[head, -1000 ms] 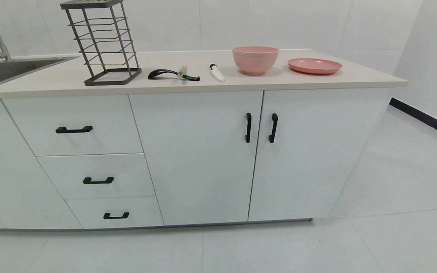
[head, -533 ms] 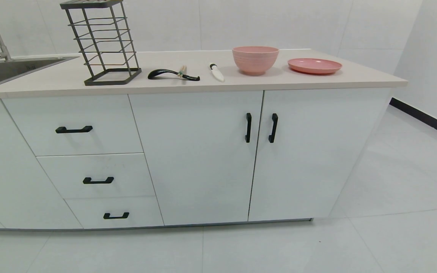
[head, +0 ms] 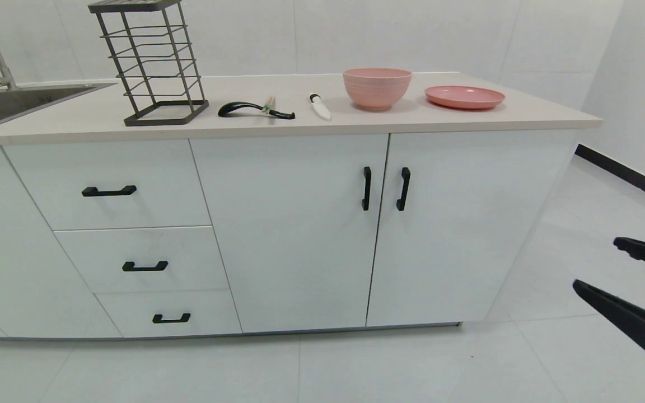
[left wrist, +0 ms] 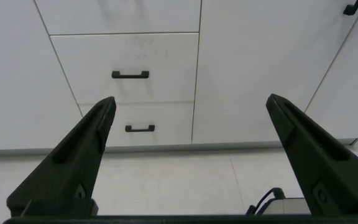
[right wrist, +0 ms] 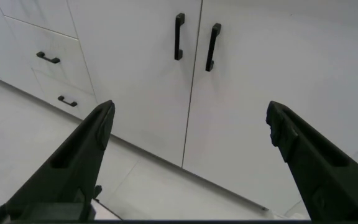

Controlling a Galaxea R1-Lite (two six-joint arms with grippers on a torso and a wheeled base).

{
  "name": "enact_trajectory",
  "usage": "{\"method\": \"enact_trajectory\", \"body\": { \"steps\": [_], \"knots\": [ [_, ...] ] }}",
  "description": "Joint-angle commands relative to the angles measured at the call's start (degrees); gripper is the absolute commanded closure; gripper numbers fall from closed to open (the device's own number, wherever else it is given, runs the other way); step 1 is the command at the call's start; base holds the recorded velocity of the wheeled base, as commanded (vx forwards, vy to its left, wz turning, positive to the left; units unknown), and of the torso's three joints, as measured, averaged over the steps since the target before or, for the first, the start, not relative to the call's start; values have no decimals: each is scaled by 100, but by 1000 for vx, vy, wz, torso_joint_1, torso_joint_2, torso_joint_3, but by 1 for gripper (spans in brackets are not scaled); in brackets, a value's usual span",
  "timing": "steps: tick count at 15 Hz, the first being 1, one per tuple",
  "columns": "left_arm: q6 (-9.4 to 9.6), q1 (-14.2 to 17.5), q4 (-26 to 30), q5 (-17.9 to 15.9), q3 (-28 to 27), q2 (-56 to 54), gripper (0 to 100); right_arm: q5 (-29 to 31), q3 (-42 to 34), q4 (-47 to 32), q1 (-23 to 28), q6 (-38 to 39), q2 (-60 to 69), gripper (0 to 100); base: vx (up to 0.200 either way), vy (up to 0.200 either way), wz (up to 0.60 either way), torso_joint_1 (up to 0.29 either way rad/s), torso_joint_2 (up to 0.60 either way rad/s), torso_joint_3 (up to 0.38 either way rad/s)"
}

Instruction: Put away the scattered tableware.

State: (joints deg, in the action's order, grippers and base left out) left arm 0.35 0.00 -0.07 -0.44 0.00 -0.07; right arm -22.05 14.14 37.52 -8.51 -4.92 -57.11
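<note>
Nothing is gripped yet, so the step is likely the reach up to the desk (head: 76, 120), where the pink bowl (head: 377, 87), pink plate (head: 464, 97), white knife (head: 319, 106), black spoon (head: 247, 108) and what may be chopsticks (head: 269, 105) lie beside the wire rack (head: 152, 61). The right hand (head: 596, 263) should clear the desk's front edge, then descend over the plate nearest it. It hangs low before the cabinet doors (head: 440, 224), fingers apart and empty; the left hand (left wrist: 190, 102), likewise spread, faces the lower drawers (left wrist: 126, 56).

Head camera overlooks the cabinet (head: 289, 224); both low wrist cameras face it closer.
</note>
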Motion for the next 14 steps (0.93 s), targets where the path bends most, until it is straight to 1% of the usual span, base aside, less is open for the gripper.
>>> {"method": "enact_trajectory", "body": {
  "steps": [1,2,4,6,7,8,9,10,12,13,14],
  "knots": [
    [0,0,-1,0,0,7,0,-36,-140,871,34,-70,-1311,0,0,0,0,0,0,0],
    [0,0,-1,0,0,7,0,-133,-192,1222,95,-88,-1654,0,0,0,0,0,0,0],
    [0,0,-1,0,0,7,0,-256,-192,1583,244,-96,-2006,0,0,0,0,0,0,0],
    [0,0,-1,0,0,7,0,-352,-131,1688,280,-246,-2216,0,0,0,0,0,0,0],
    [-27,0,-19,-62,0,7,0,-449,-61,1732,244,-299,-2401,0,0,0,0,0,0,0],
    [-97,0,-28,-158,0,7,0,-519,1,1811,236,-307,-2515,0,0,0,0,0,0,0],
    [-114,0,-28,-185,0,7,0,-607,36,1890,253,-386,-2542,0,0,0,0,0,0,0],
    [-106,0,-19,-176,0,7,0,-642,45,1908,262,-413,-2542,0,0,0,0,0,0,0],
    [17,18,-89,-149,0,7,0,-695,1,1917,262,-448,-2498,0,0,0,0,0,0,0],
    [-53,18,-898,-158,-123,7,0,-686,-8,1917,271,-448,-2489,0,0,0,0,0,0,0],
    [-141,26,-1592,-149,-510,7,0,-695,-8,1917,280,-448,-2489,0,0,0,0,0,0,0]
  ]
}}
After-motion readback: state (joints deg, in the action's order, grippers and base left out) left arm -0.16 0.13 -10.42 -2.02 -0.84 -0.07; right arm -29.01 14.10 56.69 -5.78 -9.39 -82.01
